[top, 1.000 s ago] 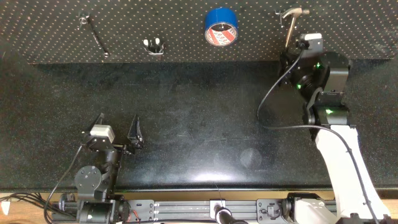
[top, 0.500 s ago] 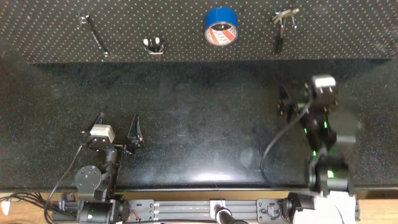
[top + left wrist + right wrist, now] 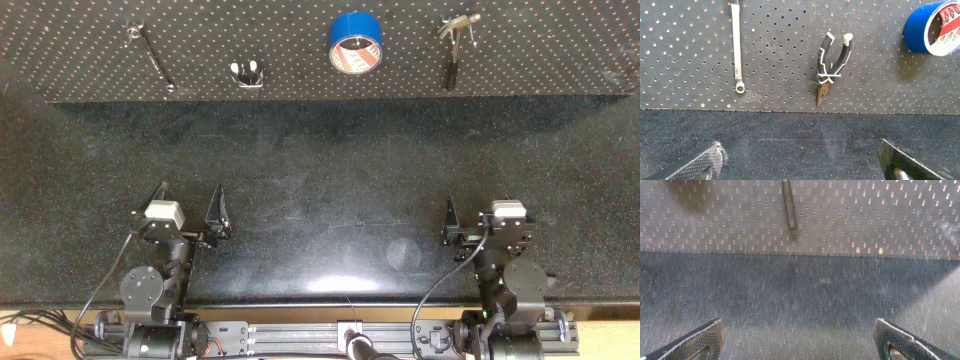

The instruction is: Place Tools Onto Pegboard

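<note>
On the pegboard (image 3: 560,50) at the far side hang a wrench (image 3: 150,55), black-and-white pliers (image 3: 247,72), a blue tape roll (image 3: 355,43) and a hammer (image 3: 455,45). My left gripper (image 3: 190,210) rests open near the table's front left, holding nothing. Its wrist view faces the wrench (image 3: 737,47), the pliers (image 3: 831,67) and the tape roll (image 3: 932,27), with the left gripper (image 3: 800,167) spread wide. My right gripper (image 3: 478,225) sits open and unloaded at the front right. In its wrist view the right gripper (image 3: 800,345) faces the hammer handle (image 3: 788,205), far off.
The black table mat (image 3: 330,170) stretches bare between the grippers and the pegboard. The pegboard's lower edge (image 3: 800,252) meets the mat well ahead of both grippers. Cables and the arm bases line the front edge.
The right arm has pulled back from the hammer on the pegboard to the front right of the table. The hammer stays hanging. The left arm has not moved.
</note>
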